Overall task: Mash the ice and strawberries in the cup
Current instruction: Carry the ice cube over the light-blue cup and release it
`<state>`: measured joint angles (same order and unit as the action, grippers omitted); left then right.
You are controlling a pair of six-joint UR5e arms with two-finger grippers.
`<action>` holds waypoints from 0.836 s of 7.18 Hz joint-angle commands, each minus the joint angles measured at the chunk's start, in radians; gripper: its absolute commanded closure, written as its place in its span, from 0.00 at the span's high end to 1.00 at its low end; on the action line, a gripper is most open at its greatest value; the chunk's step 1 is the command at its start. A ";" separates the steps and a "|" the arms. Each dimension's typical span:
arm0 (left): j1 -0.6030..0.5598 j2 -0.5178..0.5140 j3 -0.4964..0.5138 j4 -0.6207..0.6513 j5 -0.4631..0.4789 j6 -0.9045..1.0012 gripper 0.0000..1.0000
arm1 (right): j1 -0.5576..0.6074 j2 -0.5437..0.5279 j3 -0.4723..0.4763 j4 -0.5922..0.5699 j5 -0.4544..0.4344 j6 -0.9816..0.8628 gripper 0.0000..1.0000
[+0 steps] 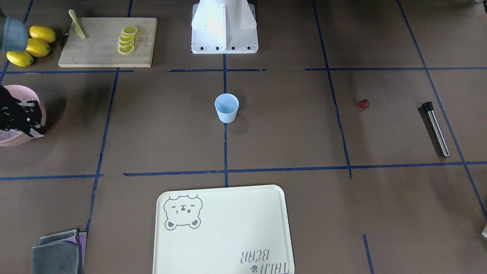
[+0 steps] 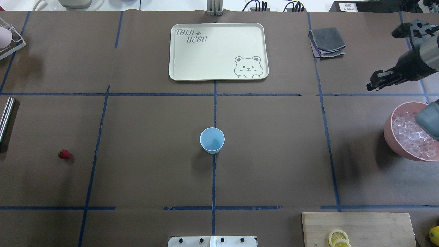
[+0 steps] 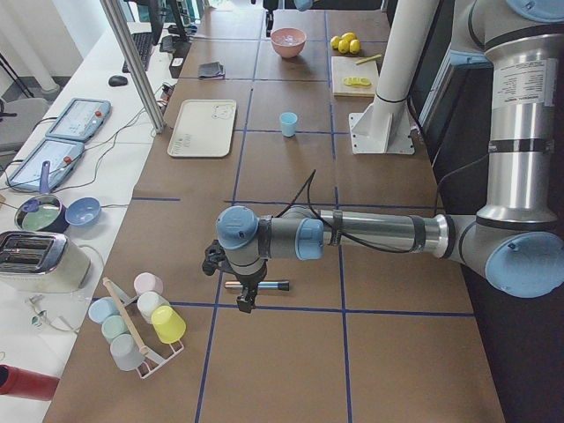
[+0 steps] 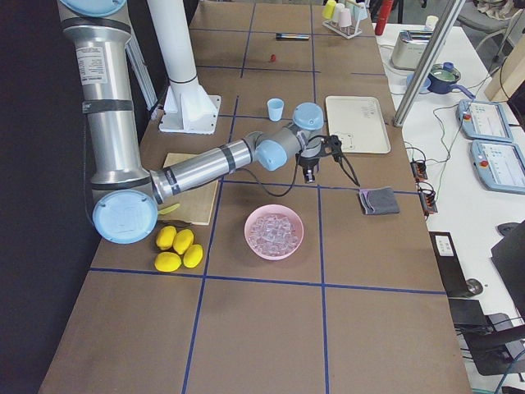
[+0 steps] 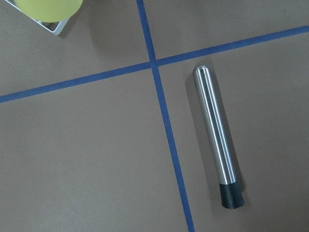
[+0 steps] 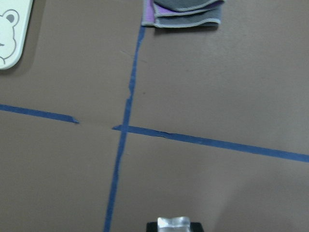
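Between the dark fingertips of the right gripper (image 2: 374,80), at the bottom edge of its wrist view, sits a small pale, glassy ice cube (image 6: 174,223); the jaws are drawn together on it. Straight below the gripper lies brown paper (image 6: 217,87) crossed by blue tape lines (image 6: 126,128). Just behind the gripper, towards the robot, stands a pink bowl (image 2: 389,137) heaped with more ice (image 2: 410,134). Ahead of it and to its left lies a folded stack of grey cloths (image 2: 327,42). Well off to its left the pale blue cup (image 2: 212,140) stands upright on the centre tape line, and beyond the cup lies a cream bear-print tray (image 2: 205,58). Farther behind the gripper, past the bowl, a bamboo cutting board (image 1: 102,53) carries lemon slices (image 1: 127,40) and a green knife (image 1: 77,29), with whole lemons (image 1: 38,47) beside it.

The left gripper (image 3: 244,298) hangs at the table's other end, just above a steel muddler (image 5: 216,135) with a black tip; I cannot tell whether its jaws are apart or together. The strawberry (image 2: 64,154) lies on the paper near the muddler, on the cup's side of it and well apart from the cup. Past this gripper stands a rack of coloured cups (image 3: 141,322), and alongside the table a white bench holds a toaster (image 3: 31,256), pans (image 3: 40,214) and control pendants (image 3: 75,119).
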<state>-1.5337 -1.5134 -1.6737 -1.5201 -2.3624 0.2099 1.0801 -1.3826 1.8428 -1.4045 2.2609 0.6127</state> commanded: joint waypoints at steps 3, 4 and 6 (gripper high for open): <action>0.001 -0.007 -0.005 -0.002 -0.003 -0.003 1.00 | -0.240 0.235 -0.005 -0.134 -0.144 0.264 0.00; 0.001 -0.008 -0.005 -0.002 -0.003 -0.003 1.00 | -0.299 0.301 -0.004 -0.177 -0.187 0.373 0.00; 0.003 -0.010 -0.005 -0.003 -0.003 -0.003 1.00 | -0.469 0.468 -0.010 -0.290 -0.352 0.586 0.00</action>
<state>-1.5319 -1.5223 -1.6782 -1.5221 -2.3653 0.2071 0.7090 -1.0128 1.8357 -1.6261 1.9981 1.0736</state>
